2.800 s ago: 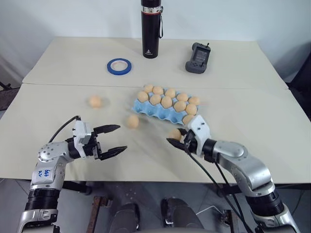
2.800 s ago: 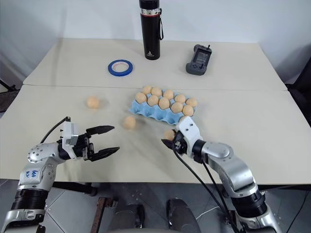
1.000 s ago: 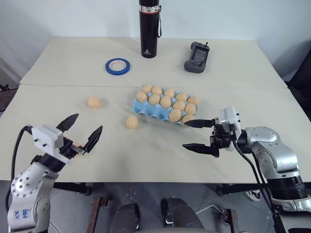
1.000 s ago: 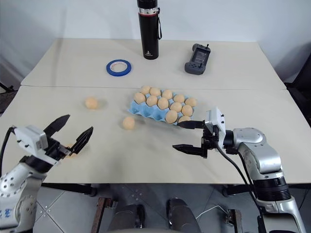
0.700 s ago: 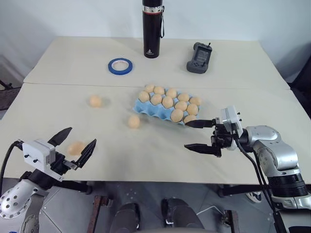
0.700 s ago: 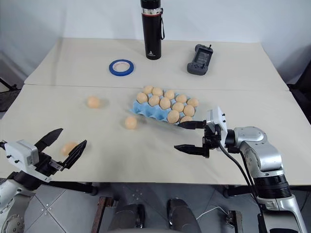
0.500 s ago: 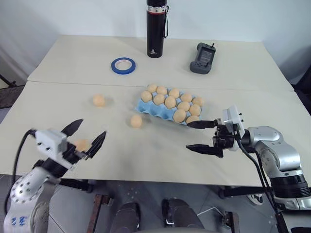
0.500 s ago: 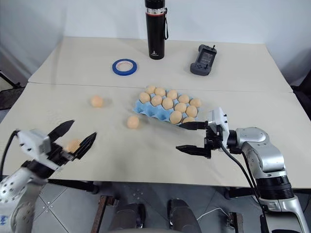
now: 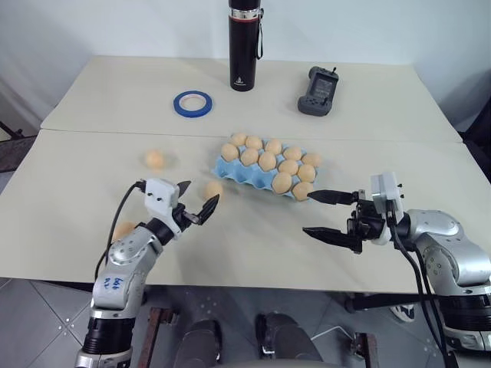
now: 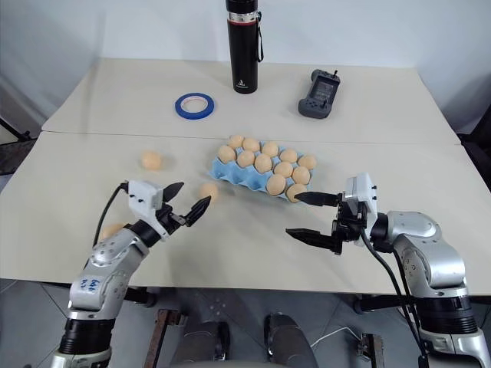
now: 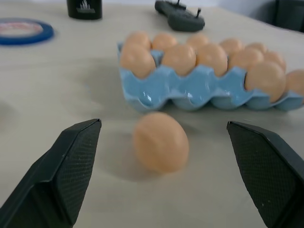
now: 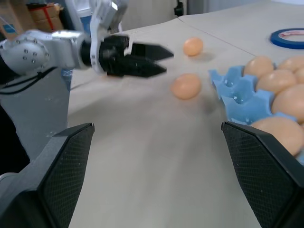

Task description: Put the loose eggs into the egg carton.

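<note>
On the worktop (image 9: 84, 165), head view: left gripper (image 9: 195, 205) fingers spread and empty, aimed at a loose egg (image 9: 212, 188) beside the egg carton (image 9: 230, 170); right gripper (image 9: 326, 214) likewise released. Left wrist view confirms that egg (image 11: 160, 141) lies ahead between the fingers, untouched; judged step is approach, so next comes advancing and closing gently.

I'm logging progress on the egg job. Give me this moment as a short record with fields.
egg carton: light blue, twelve eggs in it, near row partly unfilled
loose eggs: three on the table; nearest just ahead of the left gripper, one farther left, one by the left arm
left gripper: open, holding nothing, pointed at the nearest egg
right gripper: open, holding nothing, beside the carton's right end
</note>
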`<state>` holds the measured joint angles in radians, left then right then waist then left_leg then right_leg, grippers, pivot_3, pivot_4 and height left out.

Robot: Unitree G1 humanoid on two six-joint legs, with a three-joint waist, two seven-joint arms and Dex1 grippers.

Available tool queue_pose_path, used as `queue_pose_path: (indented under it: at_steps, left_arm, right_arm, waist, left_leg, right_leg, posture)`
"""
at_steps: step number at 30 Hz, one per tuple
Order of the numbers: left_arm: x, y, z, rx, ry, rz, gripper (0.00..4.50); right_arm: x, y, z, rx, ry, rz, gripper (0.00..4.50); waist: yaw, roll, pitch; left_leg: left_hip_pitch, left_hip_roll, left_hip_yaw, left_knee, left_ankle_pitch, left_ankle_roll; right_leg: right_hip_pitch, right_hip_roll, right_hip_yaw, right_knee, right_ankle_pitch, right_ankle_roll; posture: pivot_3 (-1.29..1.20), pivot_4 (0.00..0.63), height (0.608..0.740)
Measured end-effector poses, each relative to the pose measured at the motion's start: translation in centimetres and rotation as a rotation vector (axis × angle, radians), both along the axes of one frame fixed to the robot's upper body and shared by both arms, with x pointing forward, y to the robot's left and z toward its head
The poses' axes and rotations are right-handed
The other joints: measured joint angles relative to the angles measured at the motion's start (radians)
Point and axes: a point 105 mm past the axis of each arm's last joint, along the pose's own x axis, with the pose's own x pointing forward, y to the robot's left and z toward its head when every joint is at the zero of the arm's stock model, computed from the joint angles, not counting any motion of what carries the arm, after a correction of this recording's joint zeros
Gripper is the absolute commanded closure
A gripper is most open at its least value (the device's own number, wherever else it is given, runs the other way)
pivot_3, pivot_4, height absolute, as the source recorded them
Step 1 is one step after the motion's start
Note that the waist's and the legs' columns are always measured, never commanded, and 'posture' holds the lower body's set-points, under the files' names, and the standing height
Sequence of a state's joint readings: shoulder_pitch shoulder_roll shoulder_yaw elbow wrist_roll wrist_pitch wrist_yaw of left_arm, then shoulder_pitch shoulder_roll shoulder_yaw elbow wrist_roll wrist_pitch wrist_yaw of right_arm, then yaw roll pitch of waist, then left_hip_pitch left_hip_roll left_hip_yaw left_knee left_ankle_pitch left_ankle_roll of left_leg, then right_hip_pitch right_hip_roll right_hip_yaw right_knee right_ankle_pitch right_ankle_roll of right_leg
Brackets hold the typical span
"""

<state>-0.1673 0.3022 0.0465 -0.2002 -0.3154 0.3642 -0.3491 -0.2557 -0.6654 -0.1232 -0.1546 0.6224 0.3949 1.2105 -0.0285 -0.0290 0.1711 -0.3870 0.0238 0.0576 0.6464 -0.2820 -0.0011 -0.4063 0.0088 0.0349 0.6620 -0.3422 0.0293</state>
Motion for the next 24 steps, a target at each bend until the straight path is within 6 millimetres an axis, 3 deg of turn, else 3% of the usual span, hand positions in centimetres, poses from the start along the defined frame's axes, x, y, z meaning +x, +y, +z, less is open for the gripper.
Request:
queue_pose_path:
  at_steps: [10,13,19,21,24]
  left_arm:
    - [2.5,-1.0,-1.1,0.055,0.012,-0.008,0.0]
    - [2.8,-1.2,-1.9,0.075,0.044,-0.014,0.58]
    - [2.6,-1.9,-1.8,0.073,0.04,-0.031,2.42]
    - [2.6,-2.0,-1.6,0.074,0.032,-0.034,2.81]
    - [2.4,-2.2,-1.2,0.074,0.027,-0.039,3.0]
  right_arm:
    - [0.3,-0.1,-0.1,-0.004,0.0,-0.026,0.02]
    - [0.3,-0.1,-0.1,-0.006,-0.001,-0.028,0.0]
    - [0.4,-0.1,-0.1,-0.004,-0.003,-0.039,0.0]
    - [0.4,-0.2,-0.1,-0.002,-0.003,-0.045,0.0]
    - [0.4,-0.3,-0.3,0.018,-0.004,-0.055,0.0]
  waist:
    - [0.001,0.0,0.0]
    - [0.001,0.0,0.0]
    - [0.001,0.0,0.0]
    - [0.001,0.0,0.0]
    - [0.001,0.0,0.0]
  left_leg:
    - [0.0,0.0,0.0,0.0,0.0,0.0]
    - [0.0,0.0,0.0,0.0,0.0,0.0]
    - [0.0,0.0,0.0,0.001,0.0,0.0]
    - [0.0,0.0,0.0,0.001,0.0,0.0]
    - [0.0,0.0,0.0,0.001,0.0,0.0]
  right_leg:
    - [0.0,0.0,0.0,0.0,0.0,0.0]
    - [0.0,0.0,0.0,0.0,0.0,0.001]
    - [0.0,0.0,0.0,0.001,0.0,0.001]
    - [0.0,0.0,0.0,0.001,0.001,0.001]
    - [0.0,0.0,0.0,0.001,0.001,0.001]
  posture:
    - [0.0,0.15,0.74]
    - [0.0,0.15,0.74]
    - [0.0,0.15,0.74]
    - [0.0,0.15,0.74]
    - [0.0,0.15,0.74]
